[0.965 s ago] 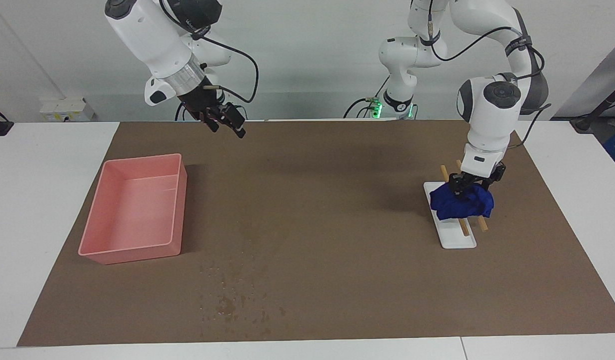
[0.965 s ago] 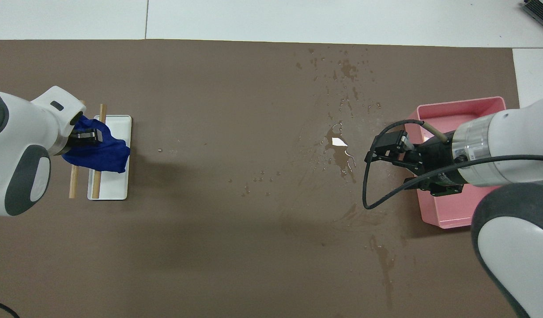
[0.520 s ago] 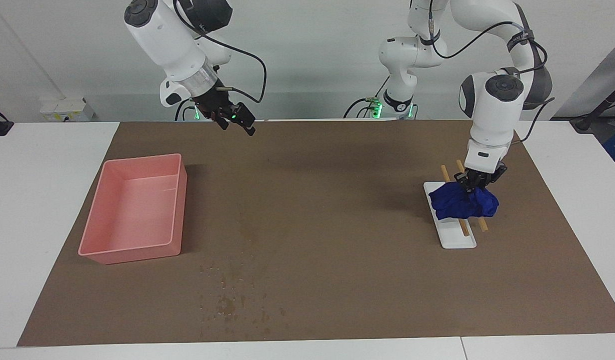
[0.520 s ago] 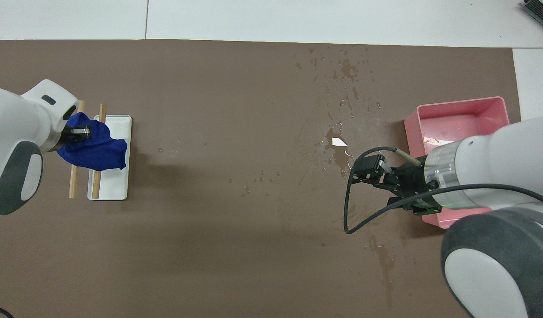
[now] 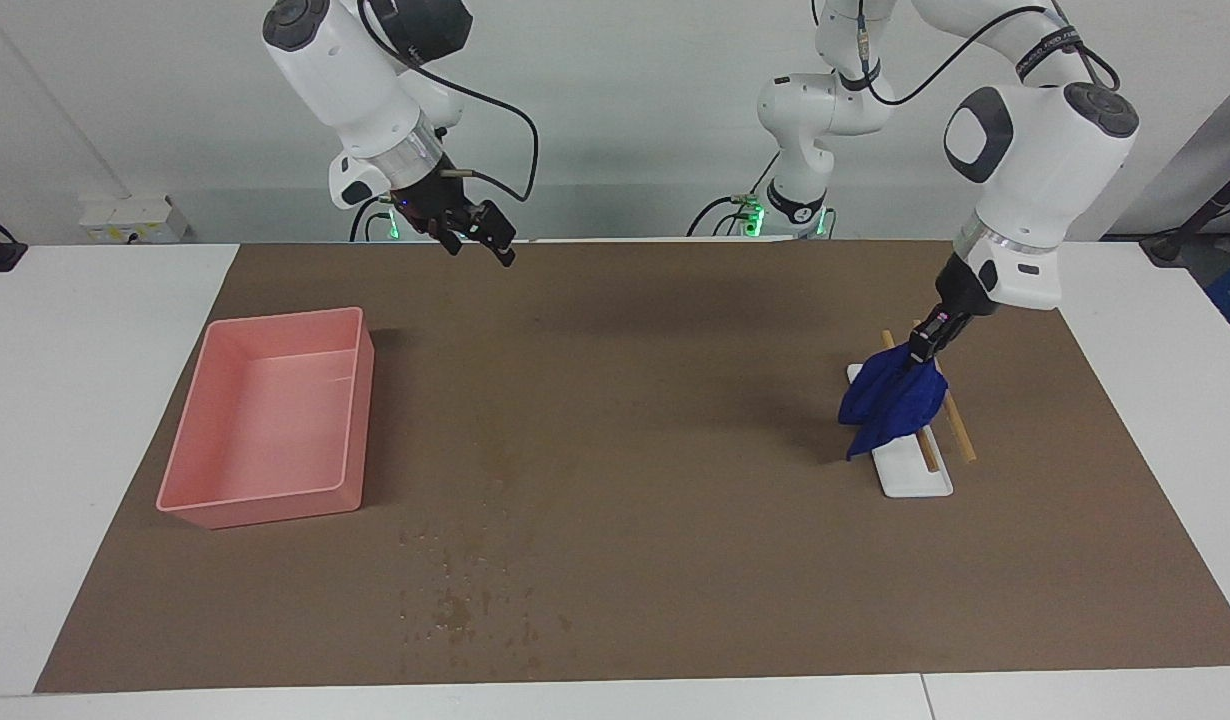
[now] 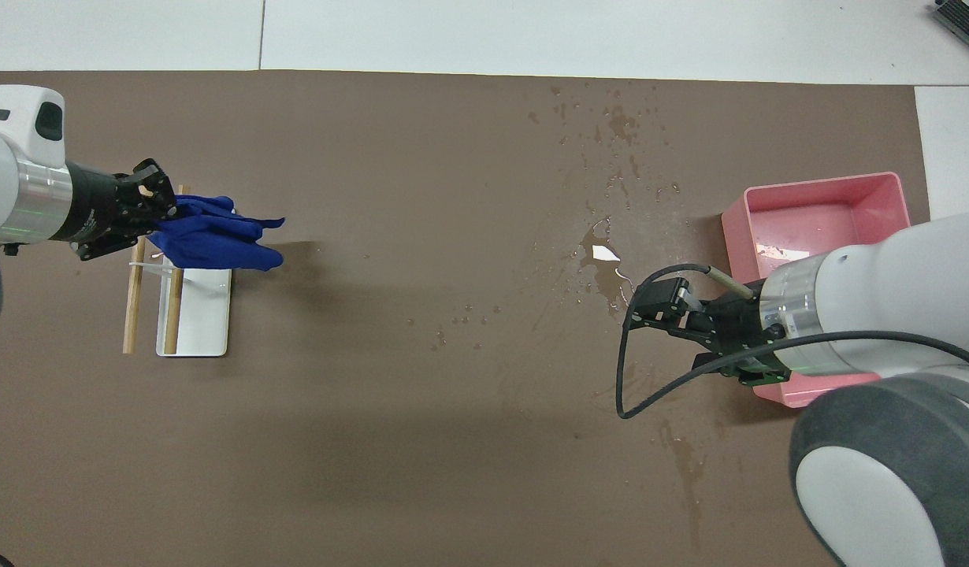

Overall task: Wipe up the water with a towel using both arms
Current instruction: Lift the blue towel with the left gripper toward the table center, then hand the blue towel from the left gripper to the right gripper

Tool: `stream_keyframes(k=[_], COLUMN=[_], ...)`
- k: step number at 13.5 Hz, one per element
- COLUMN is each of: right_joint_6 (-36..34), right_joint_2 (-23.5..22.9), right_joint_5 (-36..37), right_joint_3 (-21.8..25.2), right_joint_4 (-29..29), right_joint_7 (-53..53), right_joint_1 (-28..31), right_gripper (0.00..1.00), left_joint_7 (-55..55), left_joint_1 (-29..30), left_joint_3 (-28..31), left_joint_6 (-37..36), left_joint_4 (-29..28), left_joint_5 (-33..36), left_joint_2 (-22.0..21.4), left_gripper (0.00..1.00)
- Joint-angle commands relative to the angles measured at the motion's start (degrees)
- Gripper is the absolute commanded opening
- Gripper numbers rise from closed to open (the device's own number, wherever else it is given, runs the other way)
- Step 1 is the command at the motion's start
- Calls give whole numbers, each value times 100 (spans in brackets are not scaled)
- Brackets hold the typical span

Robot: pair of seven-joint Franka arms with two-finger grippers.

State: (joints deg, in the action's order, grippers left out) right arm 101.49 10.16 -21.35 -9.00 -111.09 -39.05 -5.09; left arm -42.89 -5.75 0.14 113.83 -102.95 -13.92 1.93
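The water is a loose patch of dark specks [image 5: 465, 590] on the brown mat [image 5: 675, 520], farther from the robots than the pink bin. In the overhead view it shows as specks [image 6: 618, 122] and a small puddle [image 6: 607, 272]. My left gripper [image 5: 925, 340] is shut on a blue towel [image 5: 890, 400] and holds it up. The towel hangs over a white tray [image 5: 920, 478], also seen from overhead [image 6: 217, 244]. My right gripper [image 5: 480, 250] is open and empty, raised over the mat's robot-side edge. From overhead it [image 6: 673, 342] shows beside the bin.
A pink bin [image 5: 270, 415] stands on the mat toward the right arm's end, also seen from overhead [image 6: 823, 205]. The white tray [image 6: 205, 315] carries two wooden sticks [image 6: 131, 315] toward the left arm's end. White table surrounds the mat.
My left gripper has risen and tilted, lifting the towel off the tray so it now hangs. My right gripper has shifted a little toward the table's middle.
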Motion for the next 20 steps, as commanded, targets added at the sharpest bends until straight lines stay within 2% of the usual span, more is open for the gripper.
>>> stream_keyframes(k=[1,3,6,8,10,13,16,20], right_joint_6=[64,107,177,632,1081,1854,2356,2384], right_joint_2=[135,126,126,100,47,-84,-251,-304], right_joint_5=[-28,-19,-45,-211,-965,-1547,-1679,-1698], right_joint_3=[12,12,3,-5,-5,-5,-5,-5], right_joint_4=[-115,-106,-115,-124,-176,-194,-203,-300], right_joint_7=[98,257,127,-975,-1953,-3079,-3714,-3803], right_joint_1=[34,69,69,-18,-185,-492,-853,-959], right_gripper=[100,100,100,100,100,100,100,100], left_joint_7=[-1568,-2710,-4190,-4674,-5078,-5747,-6107,-6407], left_joint_1=[-66,-66,-127,-433,-969,-1681,-2087,-2193], left_joint_3=[-137,-461,-1041,-1174,-1175,-1175,-1183,-1210], left_joint_6=[-106,-124,-28,8,252,832,1193,1510], left_joint_4=[65,47,21,3,3,-6,-6,-6], left_joint_5=[-995,-1524,-1920,-1957,-1957,-1957,-1957,-1957], left_joint_2=[-174,-324,-368,-395,-403,-403,-473,-588], left_gripper=[0,0,0,0,0,0,0,0])
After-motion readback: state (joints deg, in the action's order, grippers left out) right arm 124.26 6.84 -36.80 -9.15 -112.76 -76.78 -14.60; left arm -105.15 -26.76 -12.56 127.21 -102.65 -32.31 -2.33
